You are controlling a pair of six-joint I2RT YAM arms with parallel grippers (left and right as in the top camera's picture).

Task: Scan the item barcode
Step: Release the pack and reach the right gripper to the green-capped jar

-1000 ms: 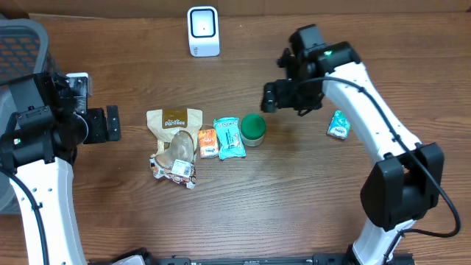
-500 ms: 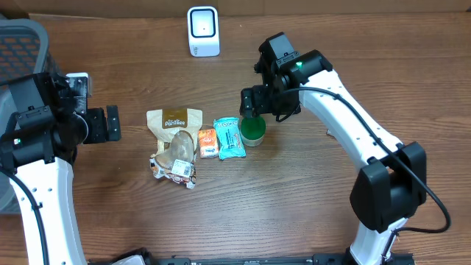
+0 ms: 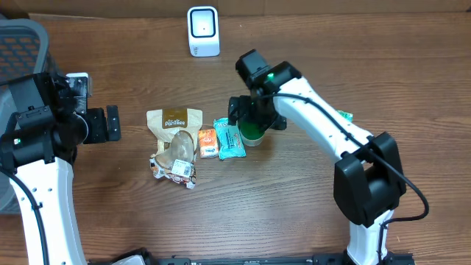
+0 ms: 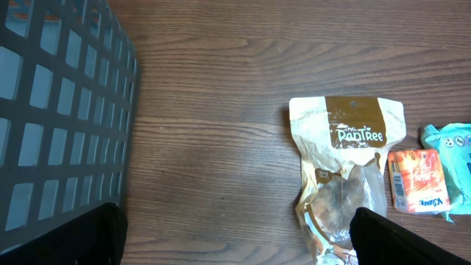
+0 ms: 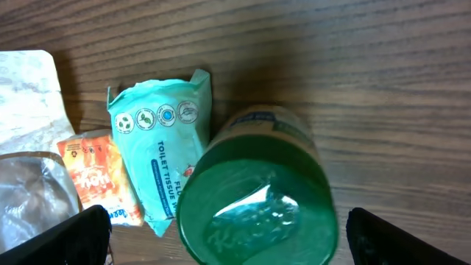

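Observation:
A green-lidded jar point(image 3: 253, 132) stands upright in the middle of the table, beside a teal tissue packet point(image 3: 229, 138), a small orange packet point(image 3: 207, 143) and a tan Pantree pouch point(image 3: 174, 124). My right gripper point(image 3: 252, 116) hovers open just above the jar. In the right wrist view the green lid point(image 5: 257, 202) sits between the two dark fingertips, with the right gripper point(image 5: 228, 235) wide around it and not touching. The white scanner point(image 3: 203, 31) stands at the back. My left gripper point(image 3: 104, 124) is open and holds nothing, left of the pouch point(image 4: 346, 147).
A dark mesh basket point(image 3: 22, 44) stands at the far left, its wall point(image 4: 51, 110) close to my left gripper. A clear crumpled window is part of the pouch. A small teal packet point(image 3: 344, 115) peeks out from under my right arm.
My right arm has swung left from near the small teal packet to just above the green-lidded jar, and its jaws have spread slightly wider. The left arm has not moved.

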